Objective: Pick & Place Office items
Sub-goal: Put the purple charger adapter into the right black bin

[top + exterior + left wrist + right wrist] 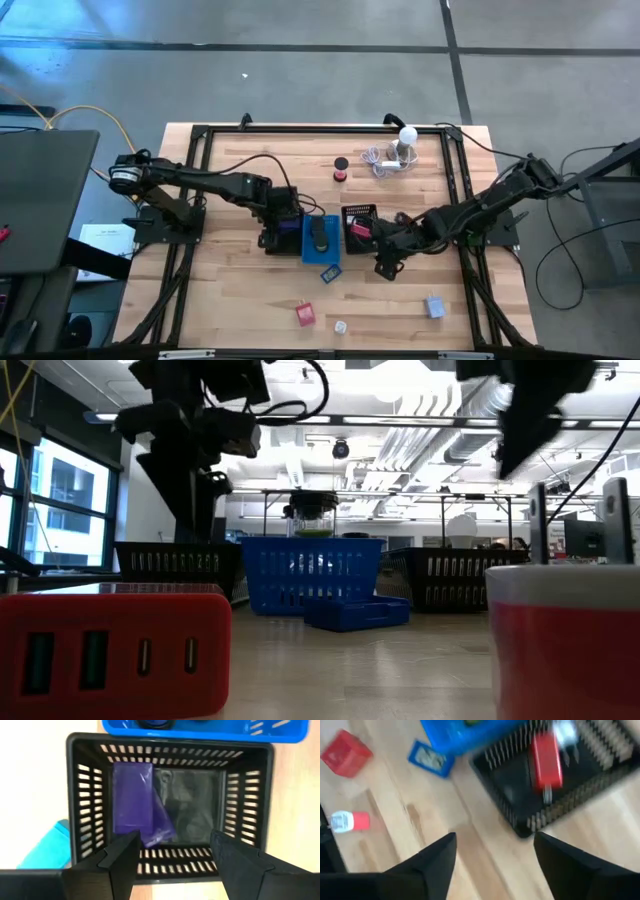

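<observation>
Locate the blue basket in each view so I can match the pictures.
High view: blue basket at table centre, between the two black mesh baskets.
Low view: centre, behind the flat blue box.
Left wrist view: only its edge, beyond the black mesh basket.
Right wrist view: a corner.
Shared landmark: the flat blue box.

Nothing readable here

The flat blue item point(431, 758) beside the blue tray point(465, 735) has a pale label, and the small white-and-red spool point(347, 821) too, but both too blurry.
</observation>
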You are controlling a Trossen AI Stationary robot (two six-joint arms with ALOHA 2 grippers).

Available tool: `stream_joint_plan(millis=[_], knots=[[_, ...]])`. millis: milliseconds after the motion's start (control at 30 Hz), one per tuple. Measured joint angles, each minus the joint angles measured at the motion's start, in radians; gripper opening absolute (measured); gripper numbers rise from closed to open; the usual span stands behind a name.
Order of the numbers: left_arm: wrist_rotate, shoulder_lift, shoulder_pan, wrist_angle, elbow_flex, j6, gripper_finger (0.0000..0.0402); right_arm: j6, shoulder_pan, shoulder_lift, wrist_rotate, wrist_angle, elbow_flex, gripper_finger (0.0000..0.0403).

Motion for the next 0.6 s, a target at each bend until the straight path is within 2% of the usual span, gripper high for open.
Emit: stream_joint_plan(millis=[200, 433, 600], knots=[[-0.001, -0.012, -0.022, -0.054, 0.0, -0.045, 0.0233, 0.282, 0.06, 0.0, -0.086, -0.092, 0.0, 0.0281], [0.0, -0.024, -0.069, -0.068, 0.0, -0.07, 0.0233, 0.603, 0.173, 0.011, -0.092, -0.165, -0.011, 0.0278], [-0.014, -0.058, -0.089, -0.071, 0.0, -0.041, 0.0233, 0.857, 0.241, 0.014, -0.148, -0.191, -0.066, 0.0276]])
